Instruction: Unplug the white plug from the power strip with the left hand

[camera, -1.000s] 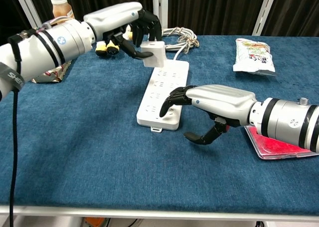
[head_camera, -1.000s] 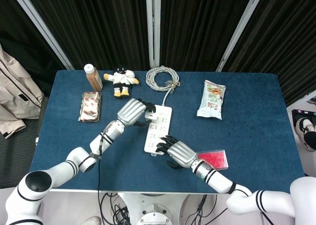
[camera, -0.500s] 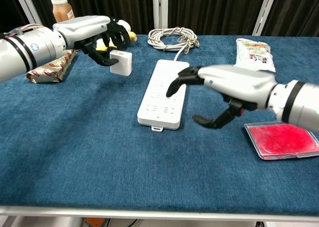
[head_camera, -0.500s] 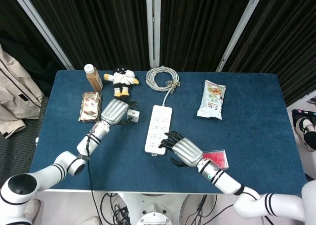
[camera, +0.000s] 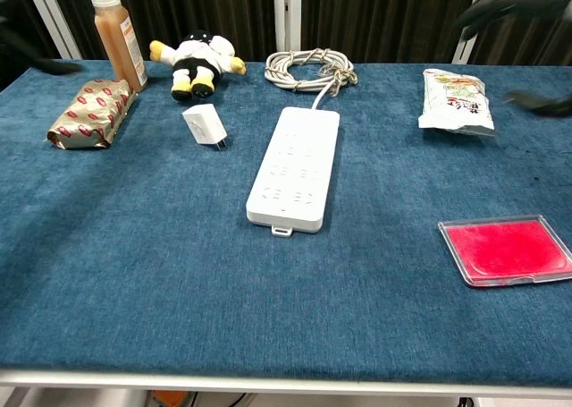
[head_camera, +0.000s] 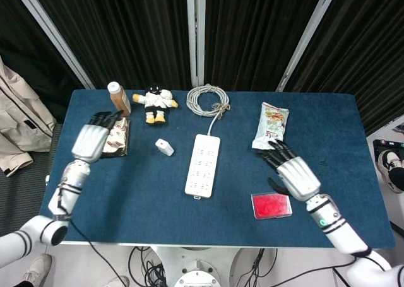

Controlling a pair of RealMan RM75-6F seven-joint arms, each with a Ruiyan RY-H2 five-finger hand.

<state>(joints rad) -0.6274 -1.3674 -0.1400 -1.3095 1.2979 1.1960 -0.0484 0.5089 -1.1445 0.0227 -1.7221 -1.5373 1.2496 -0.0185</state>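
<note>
The white plug (head_camera: 165, 147) is lying by itself on the blue worktop (head_camera: 139, 192), just left of the power strip (head_camera: 202, 164) and a little apart from it. No hand is touching it. It is out of its socket, so the job looks done.

The left hand (head_camera: 93, 140) is sitting at the left of the frame, over the foil-wrapped snack (head_camera: 117, 135), with its fingers spread and nothing in them. The right hand (head_camera: 293, 173) is near the right side, above the red tray (head_camera: 271, 205) and below the snack bag (head_camera: 271, 127). Its fingers are also spread and it is holding nothing. In the chest view both hands are only showing as dark blurs at the top corners.

Half a second ago the left hand was holding the plug in the air, a bit left of the strip. Now it has let go and is pulling back to the left edge. The right hand was hovering over the near end of the strip, and now it is moving away to the right. The strip is staying in the same spot, with its cord (head_camera: 209, 99) coiled in the upper middle.
</note>
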